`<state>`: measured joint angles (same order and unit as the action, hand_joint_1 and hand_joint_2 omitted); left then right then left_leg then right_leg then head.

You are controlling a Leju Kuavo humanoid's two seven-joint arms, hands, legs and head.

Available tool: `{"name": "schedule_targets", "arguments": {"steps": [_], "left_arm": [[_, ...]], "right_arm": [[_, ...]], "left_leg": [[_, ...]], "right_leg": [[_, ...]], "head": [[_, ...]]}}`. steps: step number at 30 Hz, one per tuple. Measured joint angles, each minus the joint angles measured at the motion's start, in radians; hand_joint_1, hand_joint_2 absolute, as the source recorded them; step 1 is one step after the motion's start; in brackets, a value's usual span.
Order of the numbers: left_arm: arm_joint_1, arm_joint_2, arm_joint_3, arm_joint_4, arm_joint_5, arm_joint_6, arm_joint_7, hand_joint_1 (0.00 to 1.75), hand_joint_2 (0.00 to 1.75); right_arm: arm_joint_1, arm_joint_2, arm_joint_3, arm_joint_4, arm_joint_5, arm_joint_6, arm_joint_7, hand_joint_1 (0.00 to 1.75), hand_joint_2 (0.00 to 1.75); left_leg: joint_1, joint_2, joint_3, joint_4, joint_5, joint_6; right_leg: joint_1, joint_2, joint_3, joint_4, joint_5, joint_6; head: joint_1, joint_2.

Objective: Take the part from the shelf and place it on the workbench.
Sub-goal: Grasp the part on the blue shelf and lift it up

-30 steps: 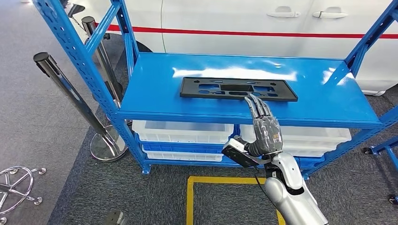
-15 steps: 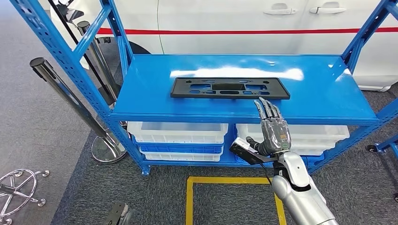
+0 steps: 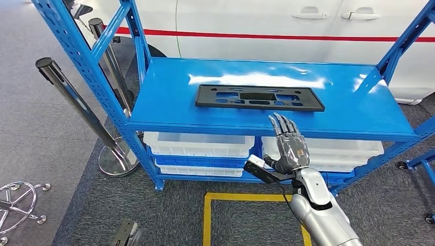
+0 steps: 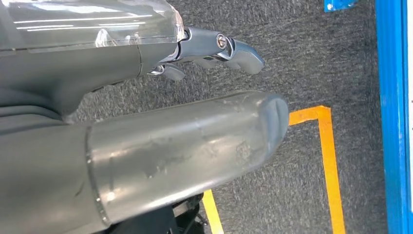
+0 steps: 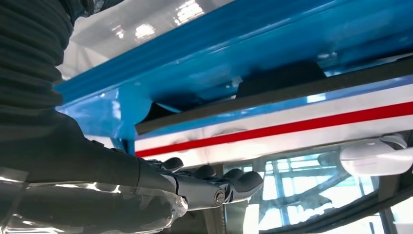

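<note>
A white car body with a red stripe [image 3: 308, 37] stands behind the blue steel shelf rack [image 3: 169, 97]. White plastic bins [image 3: 197, 143] sit on its lower tier. The flat black rectangular plastic part with cut-outs [image 3: 259, 97] lies on the top shelf, its long axis running left to right along the shelf. The right hand [image 3: 290, 146] hovers just before the shelf edge, fingers spread, empty. The left hand [image 4: 146, 122] hangs over carpet, holding nothing.
</note>
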<state>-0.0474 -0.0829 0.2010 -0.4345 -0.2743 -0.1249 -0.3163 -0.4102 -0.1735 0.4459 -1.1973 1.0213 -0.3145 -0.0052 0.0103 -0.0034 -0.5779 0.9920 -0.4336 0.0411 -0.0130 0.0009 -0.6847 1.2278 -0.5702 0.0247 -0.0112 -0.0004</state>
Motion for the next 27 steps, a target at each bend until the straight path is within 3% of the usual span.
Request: {"name": "schedule_targets", "arguments": {"steps": [1, 2, 3, 5, 6, 8, 11, 12, 13, 15, 17, 18, 19, 21, 22, 23, 27], "left_arm": [[0.001, 0.000, -0.007, 0.000, 0.004, 0.000, 0.001, 0.00, 0.00], [0.002, 0.000, -0.014, 0.000, 0.007, 0.000, 0.002, 0.00, 0.00], [0.003, 0.000, -0.020, 0.000, 0.008, 0.001, 0.003, 0.00, 0.00], [0.004, 0.000, -0.031, 0.000, 0.009, 0.001, 0.003, 0.00, 0.00], [0.003, 0.000, -0.035, 0.000, 0.010, 0.001, 0.003, 0.00, 0.00], [0.002, 0.000, -0.039, 0.000, 0.011, 0.002, 0.003, 0.00, 0.00], [0.002, 0.001, -0.045, 0.000, 0.013, 0.002, 0.003, 0.00, 0.00], [0.002, 0.001, -0.047, 0.000, 0.013, 0.002, 0.003, 0.00, 0.00], [0.002, 0.001, -0.050, 0.000, 0.013, 0.002, 0.003, 0.00, 0.00], [0.003, 0.001, -0.056, 0.000, 0.013, 0.002, 0.003, 0.00, 0.00], [0.007, 0.001, -0.061, 0.000, 0.013, 0.002, 0.003, 0.00, 0.00], [0.008, 0.001, -0.062, 0.000, 0.013, 0.002, 0.003, 0.00, 0.00], [0.008, 0.001, -0.063, 0.000, 0.013, 0.002, 0.003, 0.00, 0.00], [0.008, 0.002, -0.065, 0.000, 0.014, 0.002, 0.003, 0.00, 0.00], [0.007, 0.003, -0.066, 0.000, 0.015, 0.002, 0.003, 0.00, 0.00], [0.007, 0.004, -0.068, 0.000, 0.016, 0.001, 0.003, 0.00, 0.00], [0.008, 0.004, -0.076, 0.000, 0.017, 0.000, 0.004, 0.00, 0.00]], "right_arm": [[0.000, 0.000, 0.000, 0.002, -0.001, 0.000, 0.000, 0.00, 1.75], [0.000, 0.000, 0.000, 0.004, -0.002, 0.000, 0.000, 0.00, 1.75], [0.000, 0.000, 0.000, 0.006, -0.002, 0.000, 0.000, 0.00, 1.75], [-0.004, 0.000, 0.000, 0.007, -0.002, 0.000, 0.000, 0.00, 1.75], [-0.007, 0.000, 0.000, 0.007, -0.002, 0.000, 0.000, 0.00, 1.75], [-0.011, 0.000, 0.000, 0.007, -0.002, 0.000, 0.000, 0.00, 1.75], [-0.013, 0.000, 0.000, 0.007, -0.002, 0.000, 0.000, 0.00, 1.75], [-0.014, 0.000, 0.000, 0.007, -0.002, 0.000, 0.000, 0.00, 1.75], [-0.014, 0.000, 0.000, 0.006, -0.002, 0.000, 0.000, 0.00, 1.75], [-0.013, 0.000, 0.000, 0.006, -0.002, 0.000, 0.000, 0.00, 1.75], [-0.009, 0.000, 0.000, 0.007, -0.002, 0.000, 0.001, 0.00, 1.75], [-0.007, 0.000, 0.000, 0.007, -0.002, 0.000, 0.001, 0.00, 1.75], [-0.006, 0.000, 0.000, 0.007, -0.002, 0.000, 0.001, 0.00, 1.75], [-0.006, 0.000, 0.000, 0.006, -0.002, 0.000, 0.002, 0.00, 1.75], [-0.006, 0.000, 0.000, 0.006, -0.002, 0.000, 0.003, 0.00, 1.75], [-0.006, 0.000, 0.000, 0.006, -0.002, 0.000, 0.003, 0.00, 1.75], [-0.004, 0.000, 0.000, 0.005, -0.002, 0.000, 0.005, 0.00, 1.75]], "left_leg": [[0.000, 0.000, 0.000, 0.001, 0.000, 0.000], [0.000, 0.000, 0.000, 0.002, -0.001, -0.001], [0.000, 0.000, 0.000, 0.004, -0.003, -0.002], [0.001, -0.001, 0.001, 0.011, -0.009, -0.008], [-0.001, -0.001, -0.001, 0.017, -0.013, -0.012], [-0.004, -0.002, -0.006, 0.025, -0.017, -0.022], [-0.001, -0.002, -0.007, 0.028, -0.022, -0.037], [0.000, -0.001, -0.015, 0.046, -0.035, -0.042], [0.001, -0.001, -0.031, 0.083, -0.059, -0.046], [0.002, -0.001, -0.090, 0.211, -0.124, -0.054], [0.003, -0.001, -0.138, 0.308, -0.152, -0.055], [0.002, -0.001, -0.138, 0.305, -0.137, -0.053], [0.001, -0.001, -0.119, 0.263, -0.105, -0.048], [-0.003, -0.001, -0.053, 0.123, -0.038, -0.032], [-0.006, -0.001, -0.027, 0.069, -0.020, -0.025], [-0.009, -0.001, -0.013, 0.039, -0.015, -0.021], [-0.008, 0.001, -0.002, 0.010, -0.008, -0.008]], "right_leg": [[-0.001, 0.000, -0.027, 0.053, -0.016, 0.003], [-0.003, 0.000, -0.038, 0.072, -0.012, 0.004], [-0.004, -0.001, -0.029, 0.051, 0.012, 0.005], [-0.007, -0.001, 0.031, -0.076, 0.082, 0.005], [-0.006, -0.001, 0.060, -0.136, 0.104, 0.003], [-0.003, 0.000, 0.083, -0.191, 0.113, -0.005], [0.001, 0.001, 0.083, -0.195, 0.115, -0.024], [0.000, 0.001, 0.084, -0.198, 0.117, -0.031], [-0.002, 0.000, 0.086, -0.200, 0.118, -0.037], [-0.001, -0.001, 0.087, -0.201, 0.117, -0.044], [0.002, -0.001, 0.087, -0.200, 0.116, -0.046], [0.004, 0.000, 0.088, -0.199, 0.116, -0.047], [0.005, 0.000, 0.090, -0.199, 0.115, -0.047], [0.009, 0.002, 0.094, -0.198, 0.112, -0.045], [0.011, 0.002, 0.094, -0.198, 0.111, -0.042], [0.011, 0.002, 0.094, -0.198, 0.110, -0.038], [0.008, 0.001, 0.089, -0.189, 0.100, -0.016]], "head": [[0.000, 0.000], [0.000, 0.000], [0.000, 0.000], [0.000, 0.000], [0.000, 0.000], [0.000, 0.000], [-0.001, 0.000], [-0.001, 0.000], [-0.001, 0.000], [-0.001, 0.000], [-0.001, 0.000], [-0.001, 0.000], [-0.001, 0.000], [-0.001, 0.000], [-0.001, 0.000], [-0.001, 0.000], [-0.001, 0.000]]}}
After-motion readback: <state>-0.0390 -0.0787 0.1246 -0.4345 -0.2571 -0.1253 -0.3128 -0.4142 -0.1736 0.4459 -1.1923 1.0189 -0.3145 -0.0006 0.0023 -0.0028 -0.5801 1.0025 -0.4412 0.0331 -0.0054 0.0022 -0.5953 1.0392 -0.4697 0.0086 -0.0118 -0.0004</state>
